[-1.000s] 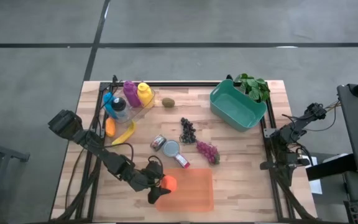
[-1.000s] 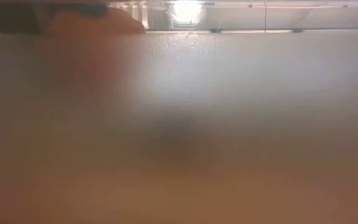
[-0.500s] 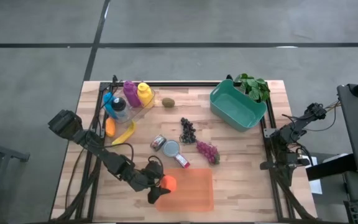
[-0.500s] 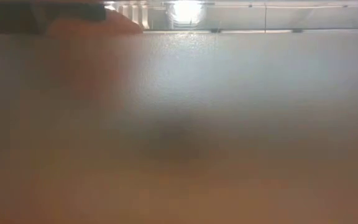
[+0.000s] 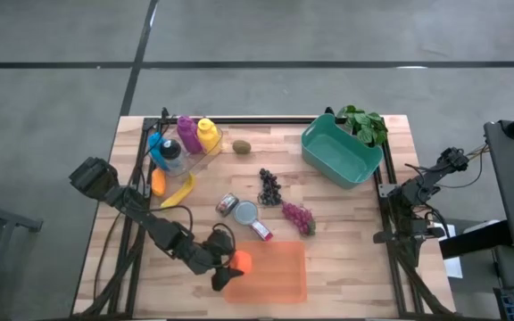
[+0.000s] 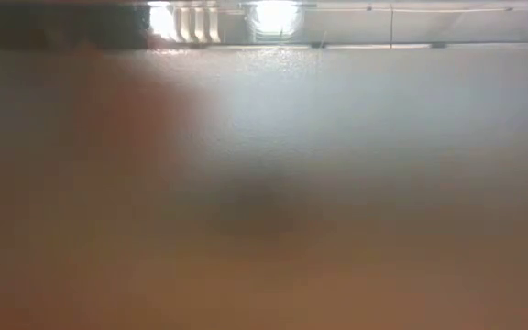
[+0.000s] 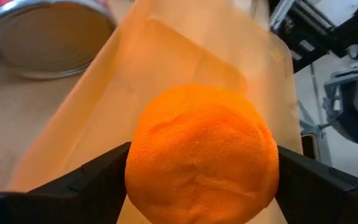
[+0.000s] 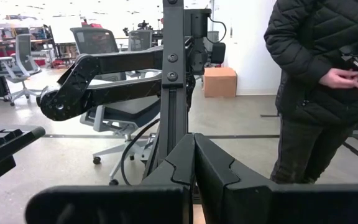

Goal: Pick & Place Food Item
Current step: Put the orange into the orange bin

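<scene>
Barely anything's shifted since a second ago; left end effector holds the orange over the orange tray's edge, probably for dropping it in; right end effector sits shut, parked over the bench's right side.

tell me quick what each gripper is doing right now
Left gripper: closed on the round orange fruit, over the translucent orange tray.
Right gripper: shut, empty, parked over the table's right side.

A robotics lab — office chairs, a spare robot arm, polished concrete floor.
</scene>
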You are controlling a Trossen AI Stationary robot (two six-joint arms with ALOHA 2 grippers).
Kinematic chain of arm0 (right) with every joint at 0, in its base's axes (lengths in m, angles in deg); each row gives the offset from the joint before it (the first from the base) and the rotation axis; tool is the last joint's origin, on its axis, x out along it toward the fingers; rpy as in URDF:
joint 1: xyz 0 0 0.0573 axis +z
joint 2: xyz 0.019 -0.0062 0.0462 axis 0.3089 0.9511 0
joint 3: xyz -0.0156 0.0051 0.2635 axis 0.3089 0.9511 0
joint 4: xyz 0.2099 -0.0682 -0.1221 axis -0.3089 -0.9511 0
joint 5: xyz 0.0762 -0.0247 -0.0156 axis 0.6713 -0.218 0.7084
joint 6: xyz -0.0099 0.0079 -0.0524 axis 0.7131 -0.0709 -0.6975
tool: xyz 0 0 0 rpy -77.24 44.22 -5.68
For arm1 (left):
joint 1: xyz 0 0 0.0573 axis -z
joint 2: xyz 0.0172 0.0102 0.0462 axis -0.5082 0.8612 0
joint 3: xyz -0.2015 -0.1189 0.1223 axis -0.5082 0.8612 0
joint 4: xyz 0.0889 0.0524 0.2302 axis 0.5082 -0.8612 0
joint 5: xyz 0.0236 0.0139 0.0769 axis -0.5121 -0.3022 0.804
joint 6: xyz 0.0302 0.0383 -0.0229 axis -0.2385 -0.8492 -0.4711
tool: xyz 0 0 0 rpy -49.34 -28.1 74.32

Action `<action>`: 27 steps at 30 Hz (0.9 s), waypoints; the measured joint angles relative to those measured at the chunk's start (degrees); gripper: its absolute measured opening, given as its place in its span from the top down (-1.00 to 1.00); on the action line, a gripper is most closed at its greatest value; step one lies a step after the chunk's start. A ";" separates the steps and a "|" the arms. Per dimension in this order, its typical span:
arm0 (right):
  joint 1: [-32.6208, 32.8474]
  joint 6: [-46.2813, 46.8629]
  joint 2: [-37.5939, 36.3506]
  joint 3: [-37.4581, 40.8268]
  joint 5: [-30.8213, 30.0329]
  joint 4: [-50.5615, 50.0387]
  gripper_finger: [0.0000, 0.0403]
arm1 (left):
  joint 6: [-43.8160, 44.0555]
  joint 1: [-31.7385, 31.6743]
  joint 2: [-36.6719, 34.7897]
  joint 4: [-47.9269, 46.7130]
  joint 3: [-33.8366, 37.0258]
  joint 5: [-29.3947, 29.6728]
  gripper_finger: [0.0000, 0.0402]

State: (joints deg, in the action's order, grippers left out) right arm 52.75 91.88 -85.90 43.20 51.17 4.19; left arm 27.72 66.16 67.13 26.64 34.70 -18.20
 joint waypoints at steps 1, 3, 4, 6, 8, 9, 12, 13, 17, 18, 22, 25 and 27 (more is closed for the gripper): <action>0.01 0.00 0.00 -0.02 0.00 0.01 0.96 | 0.27 0.00 0.00 -0.16 0.02 0.01 -0.71; -0.01 0.02 0.00 0.00 0.00 0.00 0.96 | 0.90 -0.09 0.00 -0.21 0.00 0.06 -0.71; -0.01 0.00 0.00 0.00 0.00 0.00 0.96 | 1.01 -0.09 0.00 -0.36 0.00 0.13 -0.71; -0.01 0.01 0.00 0.00 0.00 0.02 0.96 | 1.05 -0.09 0.00 -0.43 0.00 0.25 -0.71; -0.01 0.02 0.00 -0.01 0.00 0.00 0.96 | 1.07 -0.09 0.00 -0.43 0.00 0.28 -0.71; 0.01 0.01 0.00 -0.01 0.00 0.00 0.96 | 1.09 -0.09 0.00 -0.55 0.00 0.28 -0.71; 0.01 0.02 0.00 0.00 0.00 0.00 0.96 | 1.26 -0.09 0.00 -0.59 0.00 0.35 -0.71; 0.00 0.02 0.00 -0.01 0.00 0.01 0.96 | 1.27 -0.09 0.00 -0.60 0.00 0.46 -0.71; 0.00 0.02 0.00 0.00 0.00 0.01 0.96 | 1.27 -0.11 0.00 -0.60 0.00 0.84 -0.71; -0.01 0.01 0.00 -0.01 0.00 0.00 0.96 | 1.27 -0.11 0.00 -0.60 0.00 0.91 -0.71; 0.01 0.01 0.00 -0.02 0.00 0.00 0.96 | 1.28 -0.11 0.00 -0.60 0.00 0.92 -0.71; 0.00 0.02 0.00 -0.02 0.00 0.00 0.96 | 1.65 -0.13 0.00 -0.47 0.00 0.92 -0.71; -0.01 0.00 0.00 0.00 0.00 0.00 0.96 | 1.93 -0.20 0.00 -0.34 0.00 0.93 -0.71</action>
State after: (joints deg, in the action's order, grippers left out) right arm 52.74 91.88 -85.90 43.20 51.17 4.19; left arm 29.65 65.96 67.13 26.30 34.70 -17.27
